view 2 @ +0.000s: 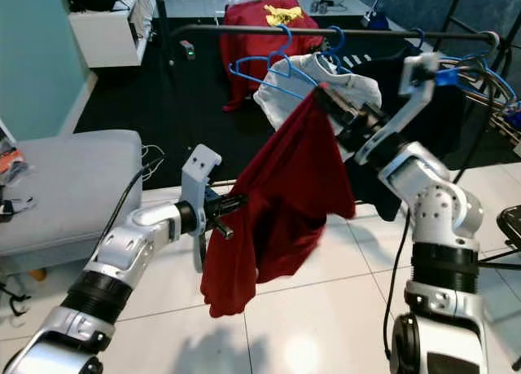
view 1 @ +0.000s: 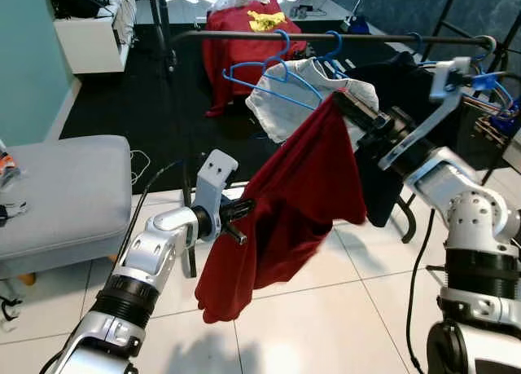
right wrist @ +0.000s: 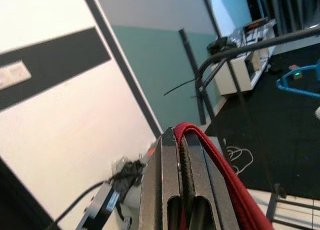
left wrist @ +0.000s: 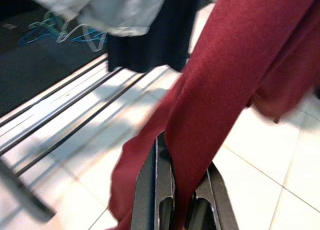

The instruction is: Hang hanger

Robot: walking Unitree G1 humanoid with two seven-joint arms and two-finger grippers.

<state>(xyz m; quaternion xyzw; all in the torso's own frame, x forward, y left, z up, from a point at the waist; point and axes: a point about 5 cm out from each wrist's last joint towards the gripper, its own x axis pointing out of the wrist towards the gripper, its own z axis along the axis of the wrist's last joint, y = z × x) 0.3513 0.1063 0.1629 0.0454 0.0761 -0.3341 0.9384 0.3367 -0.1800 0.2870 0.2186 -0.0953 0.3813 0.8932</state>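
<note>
We find the red garment (view 1: 289,203) pinched in both jaws: right gripper (view 1: 340,103) raises its top toward the rail (view 1: 326,37), left gripper (view 1: 241,213) steadies the hem.

several blue hangers (view 1: 273,71), 1 red garment (view 1: 285,207), 1 rail (view 1: 342,37), 2 pincers

The left gripper (view 1: 241,220) is reaching forward at mid height, its fingers (left wrist: 152,190) pinching red cloth. The right gripper (view 1: 340,102) is raised higher, its fingers apparently clamping the same cloth.
</note>
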